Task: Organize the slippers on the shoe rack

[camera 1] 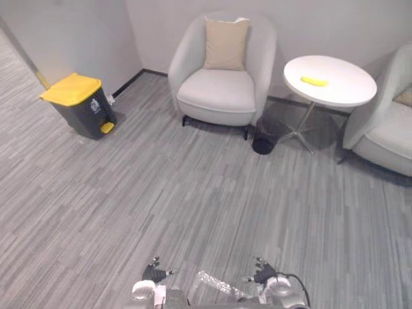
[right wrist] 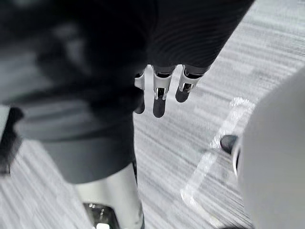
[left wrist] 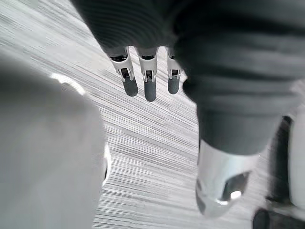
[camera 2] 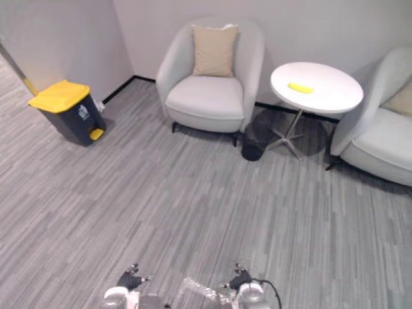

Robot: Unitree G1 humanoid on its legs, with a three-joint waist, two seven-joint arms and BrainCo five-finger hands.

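Slippers and shoe rack lie outside what the head views take in — they look down on grey striped floor (camera 1: 193, 193) with an armchair (camera 1: 222, 71) holding a beige cushion (camera 1: 225, 44), a round white surface (camera 1: 329, 80) carrying a small yellow object (camera 1: 314, 81), a dark waste basket (camera 1: 264, 138) at its foot, a yellow-lidded pedal bin (camera 1: 80, 103) by the wall, and part of a second armchair (camera 1: 386, 122) at the right edge.

Both hands hang low at the bottom of the head views. The left hand (left wrist: 148, 78) has its fingers straight and loose over bare floor, holding nothing; the right hand (right wrist: 159, 93) is the same, fingers relaxed and empty.

Where the slippers are cannot be told, so how far the tidying stands cannot be judged either.

The main risk, as I judge it, is orientation — with the rack out of sight, a turn or walk to find it passes furniture. The pedal bin on the left and the waste basket beside the surface's thin leg sit low, where an arm or leg could clip them. A clear tape mark (right wrist: 209, 162) on the floor is flat and looks harmless.
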